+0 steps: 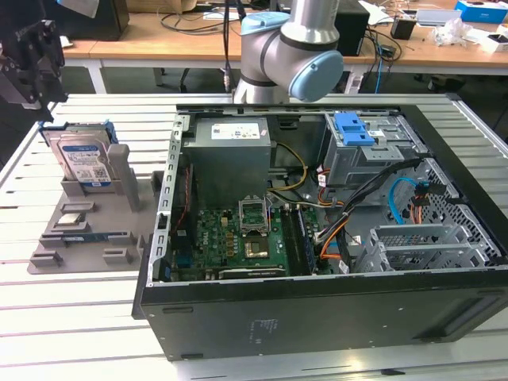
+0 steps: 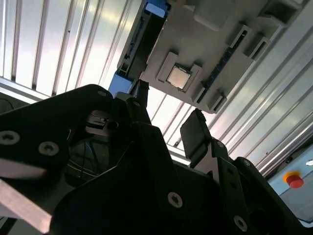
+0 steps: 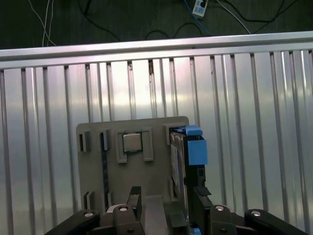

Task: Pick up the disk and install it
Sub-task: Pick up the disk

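The disk [image 1: 83, 159] stands upright on its edge in a grey holder [image 1: 79, 230], slotted at the holder's back end. Its white-and-blue label faces forward and its bright blue carrier frames the silver body. In both wrist views the disk [image 3: 188, 147] [image 2: 139, 39] is seen edge-on, rising from one side of the holder's [image 3: 132, 171] [image 2: 210, 34] flat plate.

A small square silver chip [image 3: 131, 143] lies in a recess of the holder, near the disk but apart from it.

The black pincer [image 1: 40, 87] hangs in the air above the holder, over its disk end, and touches nothing. In the first wrist view the pincer [image 3: 166, 205] has its two fingers [image 3: 134, 199] spread wide and holds nothing. The disk's edge lines up with the right finger. The second wrist view shows the same wide gap in the pincer [image 2: 168, 120], with the holder beyond it.

The holder rests on a table [image 1: 79, 317] of ribbed silver metal slats.

Just beside the holder, on the exterior view's right, an open black computer case [image 1: 317, 313] lies on its side. Inside it are a big grey power-supply box [image 1: 230, 147], a green circuit board, bundled cables and a small blue bracket [image 1: 353, 128]. The grey robot arm [image 1: 294, 44] rises behind the case.
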